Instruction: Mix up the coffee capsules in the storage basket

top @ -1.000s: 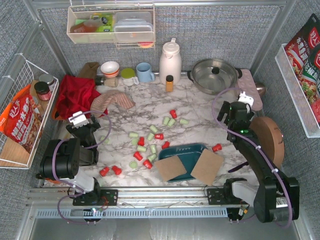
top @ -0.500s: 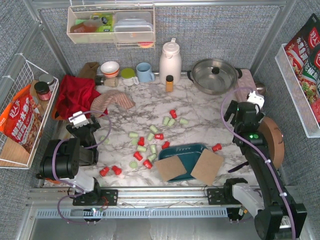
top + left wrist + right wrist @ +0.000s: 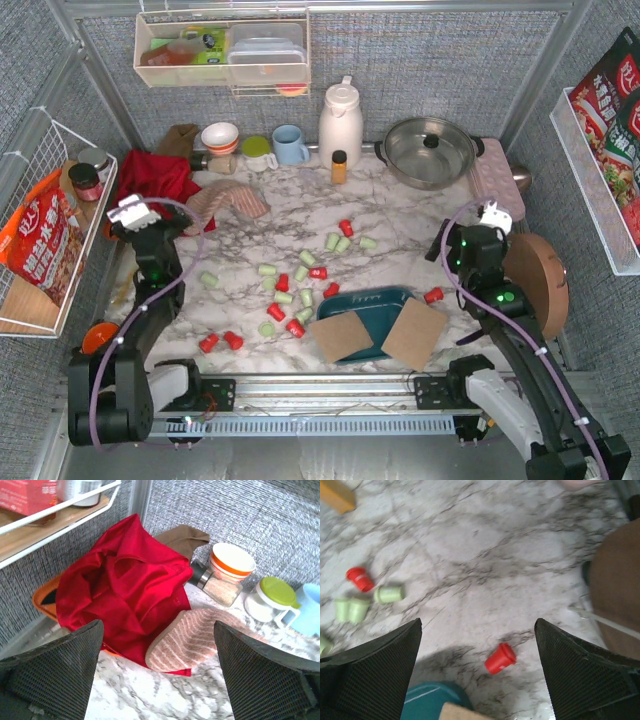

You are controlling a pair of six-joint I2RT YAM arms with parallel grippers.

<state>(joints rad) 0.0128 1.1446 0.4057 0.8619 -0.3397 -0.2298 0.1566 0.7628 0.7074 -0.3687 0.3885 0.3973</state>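
Note:
Red and pale green coffee capsules [image 3: 300, 280] lie scattered on the marble table, left of and behind the dark teal storage basket [image 3: 372, 299]. Two brown cardboard squares [image 3: 343, 338] lie across the basket's front. One red capsule [image 3: 433, 295] lies just right of the basket; in the right wrist view it [image 3: 500, 658] sits below and between the open fingers. My right gripper [image 3: 458, 252] hangs open and empty above it. The basket's corner [image 3: 432, 698] shows there too. My left gripper [image 3: 148, 228] is open and empty at the far left, over the table's edge beside a red cloth [image 3: 125, 592].
A striped cloth [image 3: 195, 640], a spice jar [image 3: 217, 585], an orange-rimmed bowl [image 3: 232, 561], a green-lidded jar [image 3: 270, 597] and a blue mug [image 3: 311, 611] stand at the back left. A white jug [image 3: 340, 120], an amber bottle [image 3: 339, 166] and a steel pot [image 3: 430, 150] stand at the back. A brown disc [image 3: 535, 280] is at the right.
My left arm has unfolded and swung up and left toward the red cloth. My right gripper swung right, then came back left and nearer, above the lone red capsule.

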